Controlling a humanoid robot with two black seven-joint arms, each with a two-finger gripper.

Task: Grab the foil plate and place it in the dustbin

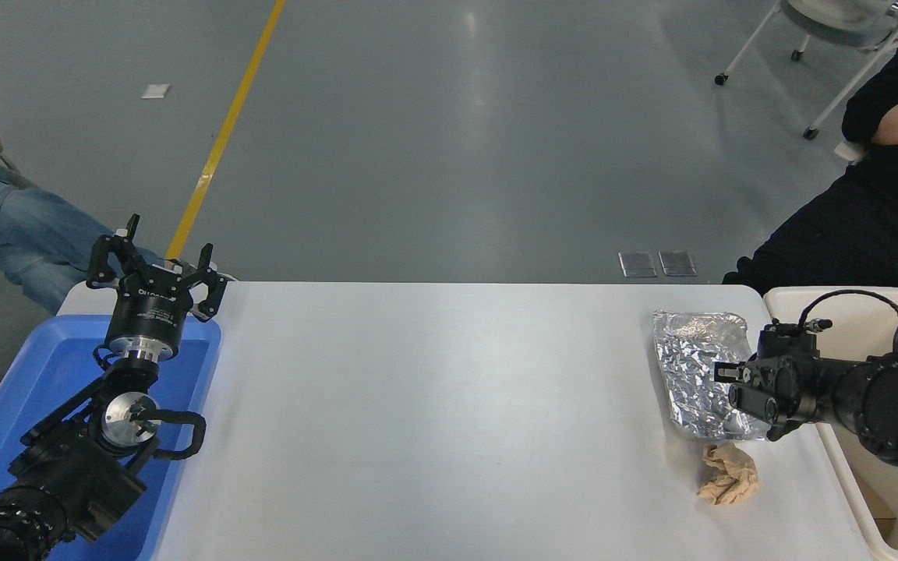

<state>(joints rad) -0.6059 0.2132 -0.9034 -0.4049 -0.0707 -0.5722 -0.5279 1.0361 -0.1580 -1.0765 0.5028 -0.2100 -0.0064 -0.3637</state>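
The foil plate (694, 366), a shiny crinkled silver tray, lies near the table's right edge. My right gripper (736, 389) comes in from the right, low over the plate's near right part and covering that corner. Its black body hides how it stands. The dustbin (846, 305), a cream bin with deep walls, stands just off the table's right edge, and my right arm reaches across its rim. My left gripper (157, 265) is open and empty, parked above the blue tray at the lower left.
A crumpled tan paper ball (728, 474) lies just in front of the foil plate. The blue tray (36, 374) sits at the table's left edge. A person in black sits at the far right, and a person in jeans at the far left.
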